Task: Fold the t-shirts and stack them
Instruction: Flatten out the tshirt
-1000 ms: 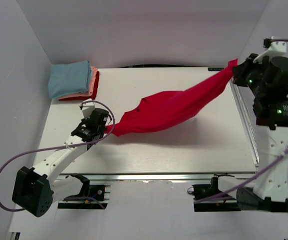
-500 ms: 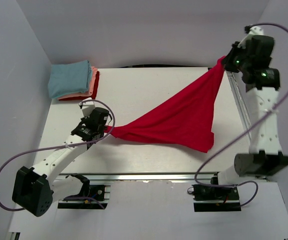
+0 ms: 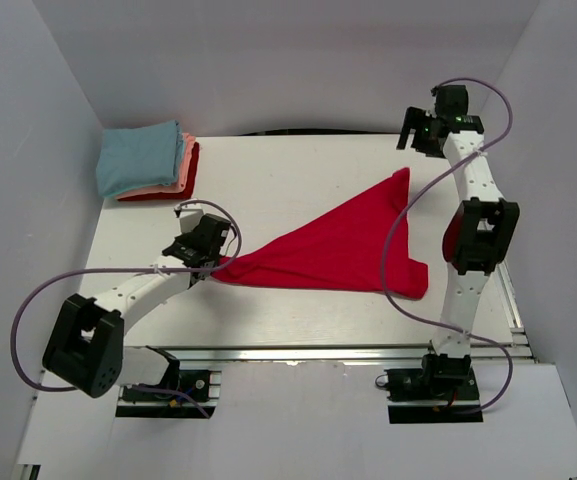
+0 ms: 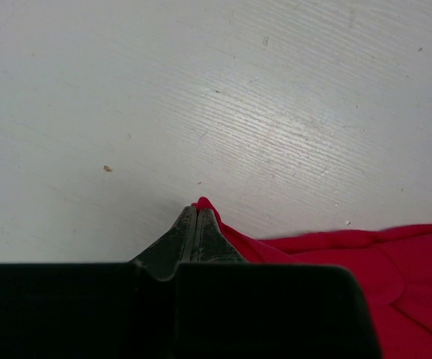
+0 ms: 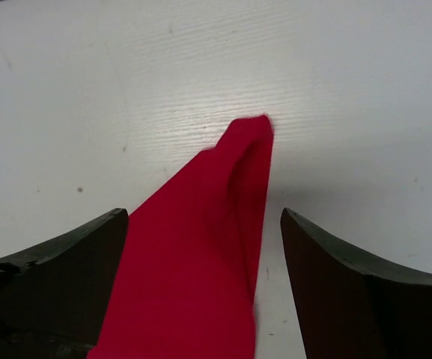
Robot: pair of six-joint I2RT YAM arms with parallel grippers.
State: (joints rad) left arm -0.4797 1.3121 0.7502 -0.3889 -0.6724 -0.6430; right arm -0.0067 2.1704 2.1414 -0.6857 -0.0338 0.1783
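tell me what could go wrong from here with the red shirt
The left gripper is shut on only a small corner of the red t-shirt; a hard pull might slip it free.
The right gripper is open by the shirt's far tip, which looks doubled over, so a regrasp may catch both layers.
The shirt lies in a creased triangle, not flat; folding now would likely come out uneven.

No text readable, no labels, brands, numbers or signs legible in any view

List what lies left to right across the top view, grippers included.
folded stack → left gripper, jaws shut on the shirt's corner → red shirt → right gripper, jaws open
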